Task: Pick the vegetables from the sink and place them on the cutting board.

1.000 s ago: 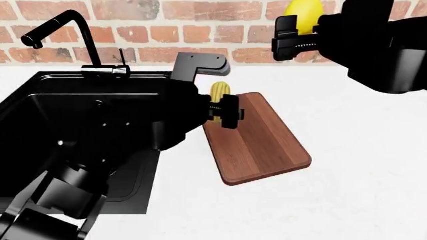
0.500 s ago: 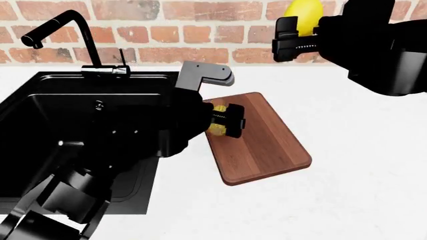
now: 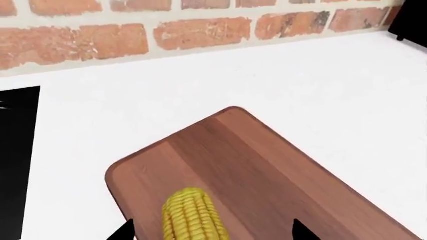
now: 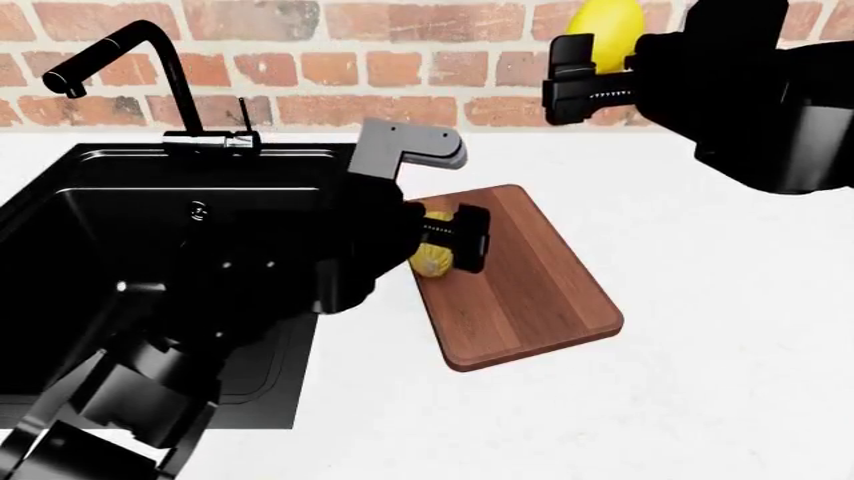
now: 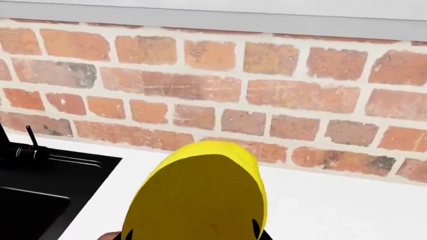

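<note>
Now, corn cob [image 4: 430,255]: it lies low over the far-left end of the cutting board [image 4: 527,285], left of centre in the head view, between the jaws of the left gripper [image 4: 447,240]; the left wrist view shows it at the bottom edge, lengthwise along the board's grain.
Why there: the cob sits at the board's end nearest the sink [image 4: 80,250], which I judge leaves the rest of the board free for the second vegetable.
Left gripper: jaws stand much wider than the cob, one dark tip on each side of it in the left wrist view; the pads do not touch it.
Lemon-shaped vegetable [image 4: 607,35]: held high at the upper right of the head view, against the brick wall [image 4: 334,70], well apart from the board.
Right gripper [image 4: 601,75]: closed around that yellow oval, which fills the lower middle of the right wrist view [image 5: 200,200]; probably parked up there to keep clear of the left arm.
Sink: black basin at the left of the head view, no vegetable visible in it.
Table [image 4: 721,380]: white, carrying the board.
</note>
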